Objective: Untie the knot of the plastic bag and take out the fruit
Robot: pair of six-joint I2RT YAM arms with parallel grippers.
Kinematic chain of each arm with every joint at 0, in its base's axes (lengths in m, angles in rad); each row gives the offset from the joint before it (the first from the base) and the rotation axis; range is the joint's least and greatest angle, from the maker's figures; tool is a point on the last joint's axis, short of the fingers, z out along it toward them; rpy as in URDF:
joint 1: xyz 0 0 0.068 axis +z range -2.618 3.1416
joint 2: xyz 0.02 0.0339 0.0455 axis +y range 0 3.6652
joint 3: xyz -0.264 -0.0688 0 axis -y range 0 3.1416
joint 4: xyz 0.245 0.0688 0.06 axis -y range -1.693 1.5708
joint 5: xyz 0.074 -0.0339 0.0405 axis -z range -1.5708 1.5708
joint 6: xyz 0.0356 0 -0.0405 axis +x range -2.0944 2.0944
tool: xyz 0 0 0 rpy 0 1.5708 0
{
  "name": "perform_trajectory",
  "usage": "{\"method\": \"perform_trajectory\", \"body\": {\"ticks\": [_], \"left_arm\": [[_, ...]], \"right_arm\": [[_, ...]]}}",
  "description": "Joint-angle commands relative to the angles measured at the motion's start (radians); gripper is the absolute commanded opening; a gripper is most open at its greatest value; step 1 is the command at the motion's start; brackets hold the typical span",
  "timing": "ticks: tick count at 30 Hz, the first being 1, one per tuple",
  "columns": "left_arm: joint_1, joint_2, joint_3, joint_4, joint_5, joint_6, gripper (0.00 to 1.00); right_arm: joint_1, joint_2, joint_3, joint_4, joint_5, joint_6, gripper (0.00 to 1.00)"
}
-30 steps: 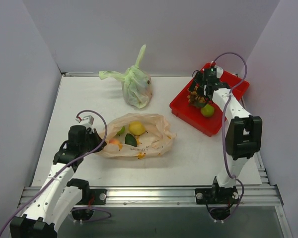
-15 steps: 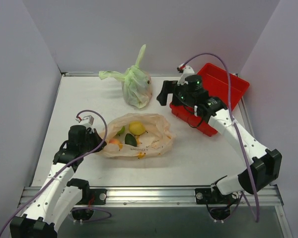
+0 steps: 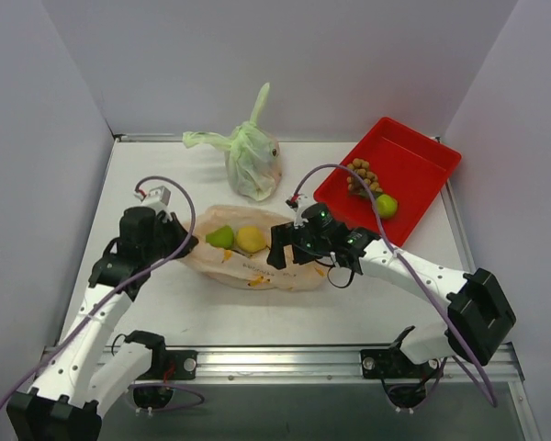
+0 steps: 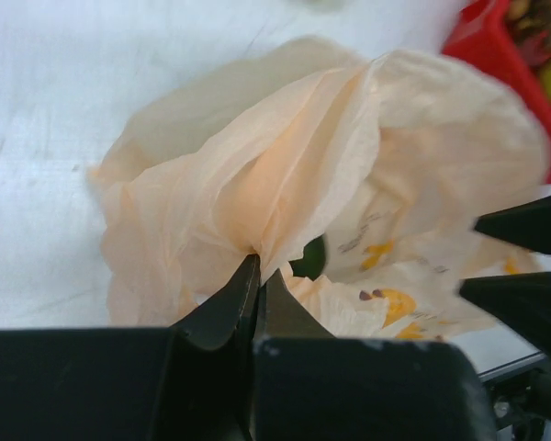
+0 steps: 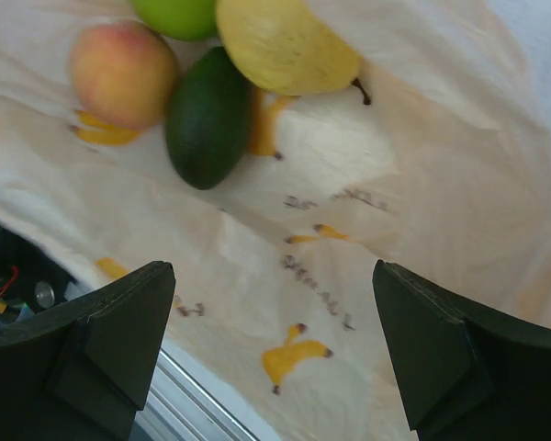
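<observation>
The pale orange plastic bag (image 3: 275, 268) lies on the table with its mouth open; the knot is out of view. My left gripper (image 3: 185, 245) is shut on a fold of the bag's left edge (image 4: 257, 262). The right gripper (image 3: 280, 250) hovers open just above the bag's middle, its jaws wide apart over printed plastic (image 5: 275, 340) with nothing between them. Inside the bag lie a yellow fruit (image 5: 285, 41), a dark green fruit (image 5: 208, 115), a peach-pink fruit (image 5: 122, 73) and a green apple (image 5: 176, 14). From above, a green fruit (image 3: 220, 236) and the yellow fruit (image 3: 250, 239) show.
A red tray (image 3: 422, 161) at the back right holds a cluster of small brown balls (image 3: 361, 176) and a green apple (image 3: 386, 205). A tied light green bag (image 3: 253, 163) stands behind the orange bag. Walls close in the table on three sides.
The right arm swung from the red tray leftward and down to the orange bag, staying open. The left gripper shifted slightly back with the bag's edge, and the bag changed shape.
</observation>
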Motion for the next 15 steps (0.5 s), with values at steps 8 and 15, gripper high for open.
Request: {"method": "perform_trajectory", "body": {"ticks": [8, 15], "left_arm": [[-0.374, 0.210, 0.409, 0.004, -0.208, -0.060, 0.00], [-0.368, 0.155, 0.119, -0.008, -0.306, -0.170, 0.00]], "right_arm": [[-0.139, -0.019, -0.136, 0.164, 0.037, 0.144, 0.93], [-0.124, -0.035, -0.113, 0.132, 0.067, 0.073, 0.93]]}}
